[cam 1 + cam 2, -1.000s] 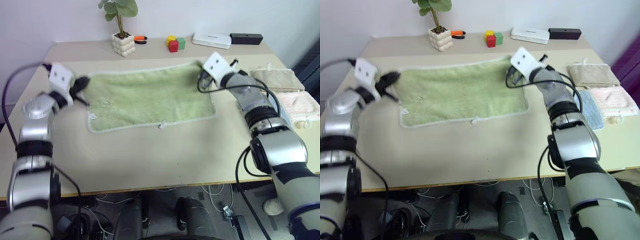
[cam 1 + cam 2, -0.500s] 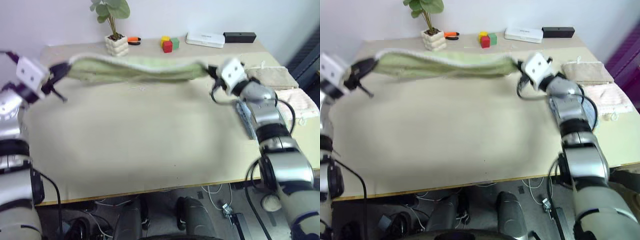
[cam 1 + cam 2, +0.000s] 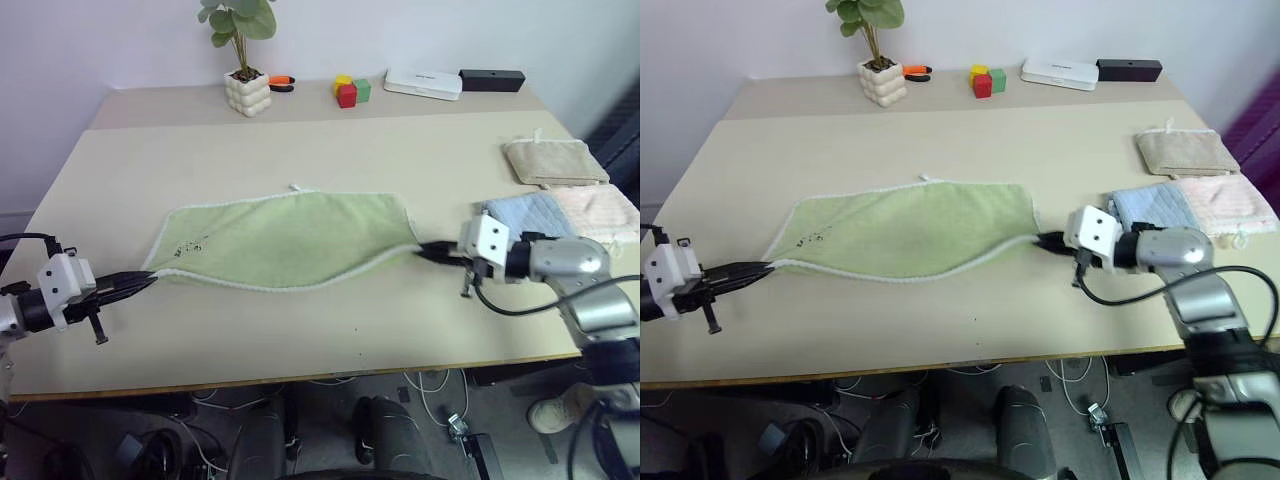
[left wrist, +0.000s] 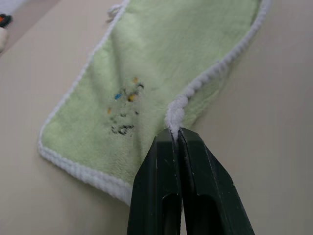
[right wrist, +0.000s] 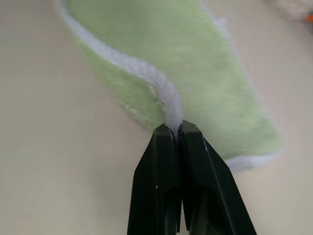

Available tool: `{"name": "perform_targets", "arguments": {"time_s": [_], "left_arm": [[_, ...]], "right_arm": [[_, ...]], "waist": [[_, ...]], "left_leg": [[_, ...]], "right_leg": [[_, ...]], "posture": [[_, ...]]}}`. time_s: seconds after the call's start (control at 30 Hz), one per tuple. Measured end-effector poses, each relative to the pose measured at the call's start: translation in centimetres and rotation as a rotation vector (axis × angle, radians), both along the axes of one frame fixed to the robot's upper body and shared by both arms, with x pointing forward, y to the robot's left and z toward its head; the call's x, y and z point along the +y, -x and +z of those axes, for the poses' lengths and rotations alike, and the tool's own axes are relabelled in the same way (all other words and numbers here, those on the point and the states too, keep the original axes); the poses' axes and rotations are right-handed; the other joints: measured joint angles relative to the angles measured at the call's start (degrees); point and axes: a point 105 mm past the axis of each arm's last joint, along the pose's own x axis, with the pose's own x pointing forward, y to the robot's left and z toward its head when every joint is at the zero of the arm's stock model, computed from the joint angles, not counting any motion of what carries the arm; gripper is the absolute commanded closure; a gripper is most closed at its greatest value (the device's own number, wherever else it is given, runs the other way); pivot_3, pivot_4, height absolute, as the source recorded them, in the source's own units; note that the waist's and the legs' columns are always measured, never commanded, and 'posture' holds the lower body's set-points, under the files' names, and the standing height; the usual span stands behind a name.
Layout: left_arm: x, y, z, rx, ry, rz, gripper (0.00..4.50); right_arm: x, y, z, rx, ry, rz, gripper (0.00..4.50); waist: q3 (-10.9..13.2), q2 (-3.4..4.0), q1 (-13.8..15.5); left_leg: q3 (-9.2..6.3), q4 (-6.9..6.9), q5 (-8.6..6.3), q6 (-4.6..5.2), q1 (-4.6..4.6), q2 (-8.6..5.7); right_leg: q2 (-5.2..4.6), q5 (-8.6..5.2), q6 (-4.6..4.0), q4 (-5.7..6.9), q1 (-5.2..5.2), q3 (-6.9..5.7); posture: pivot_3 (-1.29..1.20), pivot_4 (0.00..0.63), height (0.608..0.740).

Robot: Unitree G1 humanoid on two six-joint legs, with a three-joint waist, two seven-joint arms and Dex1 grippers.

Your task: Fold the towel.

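- Light green terry – the towel [image 3: 285,240] now lies in a single layer near the middle of the table [image 3: 300,140], where a second ago lay flat and single farther toward 12 o'clock.
- Half a second ago hung stretched in the air between both arms; since then brought down toward 6 o'clock, laid out as one layer.
- Left gripper [image 4: 177,134] clenched on the whitish edging at the 9 o'clock corner, just beside the small dark embroidered mark [image 4: 124,105].
- Right gripper [image 5: 175,128] likewise clamped on the edging at the 3 o'clock corner, fingers low over the tabletop.
- Near edge sags in a curve between the two pinches, so not yet laid square on the far edge – first fold judged still to come, release and smoothing probably next.
- Possible risk: uneven corners if let go before the edges line up.
- Surface: pale beige tabletop, plain and matte.
- At 3 o'clock, a beige folded towel [image 3: 553,160], a light blue one [image 3: 528,214] and a pink one [image 3: 603,208], just beside the right arm.
- At 12 o'clock along the far edge: potted plant [image 3: 243,60], coloured blocks [image 3: 349,89], a white box [image 3: 423,82] and a black box [image 3: 491,78], against a pale wall.
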Motion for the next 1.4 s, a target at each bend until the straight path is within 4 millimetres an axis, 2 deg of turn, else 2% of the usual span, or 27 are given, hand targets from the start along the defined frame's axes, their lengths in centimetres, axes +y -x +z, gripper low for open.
{"name": "perform_targets", "arguments": {"time_s": [0.17, 0.3, 0.43, 0.63, 0.7, 0.83, 0.9, 1.17, 1.27, 1.4], "left_arm": [[-0.3, 1.7, -1.1, 0.079, 0.004, -0.036, 4.5], [1.0, 3.6, -1.9, 0.15, -0.011, -0.018, 4.5], [1.2, 3.9, -1.6, 0.159, 0.003, -0.014, 4.5], [0.0, -0.1, 2.0, -0.016, 0.101, 0.004, 4.5], [-0.2, -1.1, 2.5, -0.044, 0.119, 0.003, 4.5], [-1.2, -3.6, 2.7, -0.077, 0.149, -0.004, 4.5], [-1.6, -4.3, 2.5, -0.077, 0.143, -0.013, 4.5], [0.0, -6.0, 1.3, -0.082, 0.162, 0.083, 4.5], [0.2, -6.3, 1.1, -0.079, 0.17, 0.099, 4.5], [0.4, -7.2, 1.8, -0.128, 0.161, 0.123, 4.5]], "right_arm": [[-0.1, 2.4, 0.2, 0.131, -0.021, 0.036, 4.45], [-1.3, 4.0, -0.7, 0.223, -0.001, 0.017, 4.45], [-1.2, 4.5, -0.8, 0.237, 0.007, 0.028, 4.45], [-1.0, 1.6, 1.2, 0.109, -0.012, -0.023, 4.45], [-0.9, 0.7, 1.3, 0.092, -0.026, -0.034, 4.45], [-0.9, -2.2, 1.2, 0.032, -0.049, -0.095, 4.45], [-0.6, -3.0, 1.2, 0.006, -0.046, -0.1, 4.45], [-1.4, -5.2, -0.6, -0.054, -0.016, -0.191, 4.45], [-1.1, -5.6, -0.2, -0.073, -0.031, -0.193, 4.45], [-0.8, -7.0, 1.1, -0.155, -0.038, -0.227, 4.45]], "waist": [[0.0, -0.02, -0.3], [0.0, -0.06, -0.1], [0.0, -0.07, 0.0], [-0.1, -0.17, 0.0], [-0.1, -0.17, -0.1], [-0.1, -0.17, -0.3], [-0.1, -0.17, -0.3], [-0.1, -0.17, -0.3], [-0.1, -0.18, -0.2], [-0.1, -0.18, -0.3]], "left_leg": [[0.03, 0.0, -0.07, -0.11, 0.02, 0.03], [0.05, -0.06, -0.1, -0.13, -0.02, 0.02], [0.04, 0.02, -0.12, -0.17, -0.01, 0.02], [0.06, 0.0, -0.13, -0.12, -0.06, -0.01], [0.19, -0.03, -0.04, 0.02, -0.09, -0.07], [0.35, 0.05, 0.05, -0.07, -0.05, -0.09], [0.34, 0.02, 0.05, -0.09, -0.04, -0.06], [0.35, 0.04, 0.18, -0.28, -0.05, -0.08], [0.33, 0.05, 0.18, -0.28, -0.05, -0.07], [0.32, 0.07, 0.12, -0.18, -0.04, -0.08]], "right_leg": [[-0.01, -0.02, -0.05, 0.01, -0.08, -0.02], [-0.03, -0.05, -0.07, -0.06, -0.33, -0.02], [-0.07, -0.1, -0.18, -0.07, -0.31, -0.03], [-0.08, -0.08, -0.18, -0.11, -0.32, -0.04], [-0.08, -0.02, -0.07, -0.02, -0.16, -0.03], [0.1, 0.07, 0.07, 0.06, -0.09, -0.07], [0.1, 0.06, 0.07, 0.08, -0.1, -0.07], [0.12, 0.07, 0.08, 0.09, -0.08, -0.07], [0.12, 0.07, 0.08, 0.11, -0.08, -0.07], [0.12, 0.07, 0.08, 0.11, -0.04, -0.08]], "posture": [[0.0, 0.15, 0.74], [0.0, 0.15, 0.74], [0.0, 0.15, 0.74], [0.0, 0.15, 0.74], [0.0, 0.15, 0.74], [0.0, 0.15, 0.74], [0.0, 0.15, 0.74], [0.0, 0.15, 0.74], [0.0, 0.15, 0.74], [0.0, 0.15, 0.74]]}}
